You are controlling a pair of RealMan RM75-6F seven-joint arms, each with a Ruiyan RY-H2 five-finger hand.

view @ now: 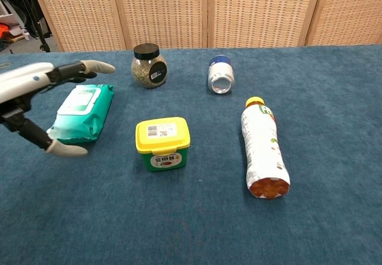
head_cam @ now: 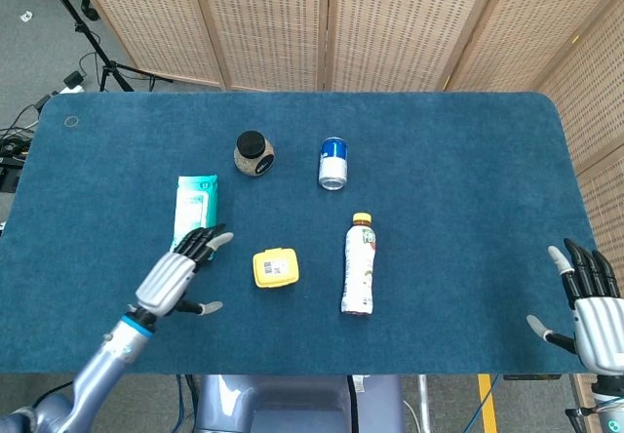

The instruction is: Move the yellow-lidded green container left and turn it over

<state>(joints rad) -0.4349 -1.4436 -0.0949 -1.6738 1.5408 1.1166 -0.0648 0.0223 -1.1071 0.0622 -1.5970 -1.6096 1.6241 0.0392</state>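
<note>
Two hands, yours on L is nearer: left hand [head_cam: 175, 277], fingers apart & empty, sits just left of green container [head_cam: 275, 267], lower-center frame; reach rightward.

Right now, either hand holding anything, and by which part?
Nothing held. Left hand is open beside the green container, not touching; right hand is open at the table edge.

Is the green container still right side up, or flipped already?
Right side up. The green container sits with its yellow lid on top and label readable; the left hand has not touched it.
</note>
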